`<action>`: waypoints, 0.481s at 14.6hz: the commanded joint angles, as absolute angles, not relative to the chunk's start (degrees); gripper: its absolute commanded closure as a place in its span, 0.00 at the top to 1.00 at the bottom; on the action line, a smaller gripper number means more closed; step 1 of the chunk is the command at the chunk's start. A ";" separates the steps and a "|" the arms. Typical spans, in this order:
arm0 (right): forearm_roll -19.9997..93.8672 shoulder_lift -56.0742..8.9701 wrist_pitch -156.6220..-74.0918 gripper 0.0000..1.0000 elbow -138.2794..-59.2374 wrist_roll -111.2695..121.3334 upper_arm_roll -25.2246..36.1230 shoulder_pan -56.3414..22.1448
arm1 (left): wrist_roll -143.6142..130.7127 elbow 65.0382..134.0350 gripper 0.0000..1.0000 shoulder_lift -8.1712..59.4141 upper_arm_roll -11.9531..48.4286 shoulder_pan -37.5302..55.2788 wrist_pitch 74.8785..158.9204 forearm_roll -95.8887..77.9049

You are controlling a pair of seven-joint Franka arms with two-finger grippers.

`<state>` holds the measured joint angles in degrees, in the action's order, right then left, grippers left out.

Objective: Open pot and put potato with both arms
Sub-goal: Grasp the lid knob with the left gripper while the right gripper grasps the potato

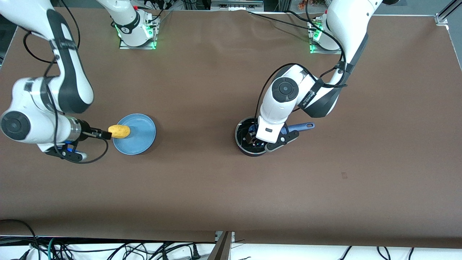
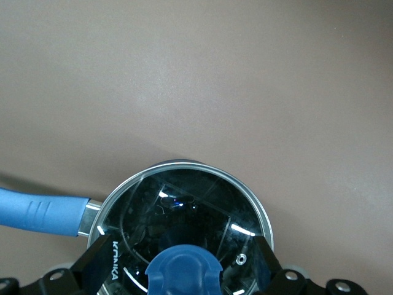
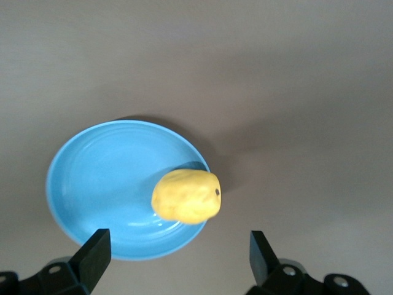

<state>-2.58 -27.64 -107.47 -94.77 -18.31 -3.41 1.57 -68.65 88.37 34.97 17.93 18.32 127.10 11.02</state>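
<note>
Blue plate [image 3: 92, 184] holding potato [image 3: 186, 196], lidded pot [image 2: 184, 215]

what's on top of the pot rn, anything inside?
The glass lid with its blue knob sits on the pot, the left gripper open around the knob. Through the glass only dark reflections show; the inside cannot be made out.

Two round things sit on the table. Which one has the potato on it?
The flat blue plate, toward the right arm's end of the table. The potato rests on its rim. The other round thing is the black pot, covered by its glass lid.
</note>
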 commanded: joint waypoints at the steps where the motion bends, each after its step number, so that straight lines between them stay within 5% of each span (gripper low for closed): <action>1: -1.41 -24.88 -115.98 1.00 -104.65 -21.61 -3.43 2.37 | -72.32 87.72 0.99 36.56 17.49 19.77 127.79 15.01; 7: 1.05 -24.96 -122.68 1.00 -110.38 -22.15 -2.72 2.81 | -74.71 87.71 0.99 38.49 17.49 21.00 129.73 16.26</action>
